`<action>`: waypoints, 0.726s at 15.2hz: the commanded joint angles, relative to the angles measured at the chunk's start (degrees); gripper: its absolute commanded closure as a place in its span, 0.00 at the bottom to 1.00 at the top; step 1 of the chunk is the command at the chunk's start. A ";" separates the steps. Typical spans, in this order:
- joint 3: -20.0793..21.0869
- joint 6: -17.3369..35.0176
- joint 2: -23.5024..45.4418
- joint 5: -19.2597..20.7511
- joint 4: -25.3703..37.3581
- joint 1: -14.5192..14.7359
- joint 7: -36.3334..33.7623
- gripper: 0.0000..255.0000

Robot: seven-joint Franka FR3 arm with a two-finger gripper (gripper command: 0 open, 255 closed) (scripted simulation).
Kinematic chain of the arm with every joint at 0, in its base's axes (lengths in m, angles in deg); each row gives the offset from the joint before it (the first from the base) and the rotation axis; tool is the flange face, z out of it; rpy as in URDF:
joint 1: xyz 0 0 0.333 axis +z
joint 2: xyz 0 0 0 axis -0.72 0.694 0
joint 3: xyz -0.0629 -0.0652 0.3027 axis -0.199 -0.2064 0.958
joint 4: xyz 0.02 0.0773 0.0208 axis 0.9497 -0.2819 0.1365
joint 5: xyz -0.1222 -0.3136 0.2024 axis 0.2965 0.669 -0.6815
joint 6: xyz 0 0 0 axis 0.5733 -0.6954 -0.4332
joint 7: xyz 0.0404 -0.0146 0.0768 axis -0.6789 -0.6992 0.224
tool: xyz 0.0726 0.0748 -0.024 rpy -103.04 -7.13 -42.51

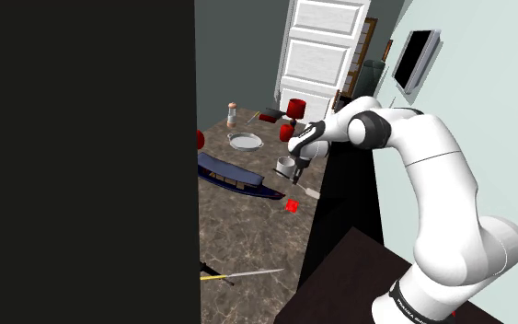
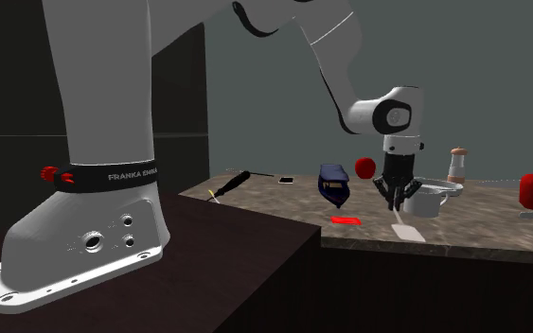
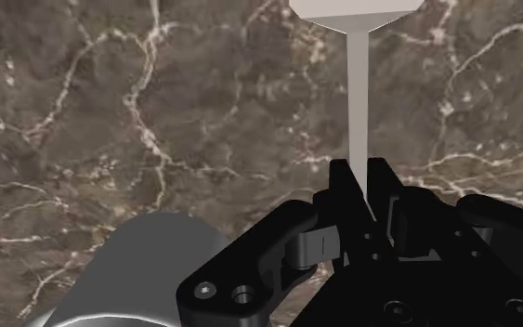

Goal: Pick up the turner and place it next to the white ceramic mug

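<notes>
The arm's base (image 2: 65, 248) looms in front, its black band (image 2: 103, 175) lettered FRANKA, the rest curving away. Over the brown marble counter (image 3: 111, 111), the black gripper (image 3: 359, 172) stands narrow, fingers pinching the pale handle of the turner (image 3: 357, 93), whose blade reaches beyond the fingertips. A white mug (image 3: 157, 251) sits just beside the hand.

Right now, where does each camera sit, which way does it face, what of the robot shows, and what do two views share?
Shoulder view: beside and behind the stand, looking down the counter toward a door; shows arm and gripper.
Second exterior view: low by the base, looking across the counter; shows base and arm.
Wrist view: on the gripper, facing the counter; shows fingers clasping the turner.
Shared: both exterior views show mug beside gripper.
</notes>
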 commanded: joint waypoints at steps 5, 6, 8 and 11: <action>0.30 1.17 2.32 -0.21 1.19 -0.14 0.09 1.00; 0.30 1.17 2.32 -0.21 1.19 -0.14 0.09 1.00; 0.30 1.17 2.32 -0.21 1.19 -0.14 0.09 1.00; 0.30 1.17 2.31 -0.21 1.19 -0.14 0.09 0.00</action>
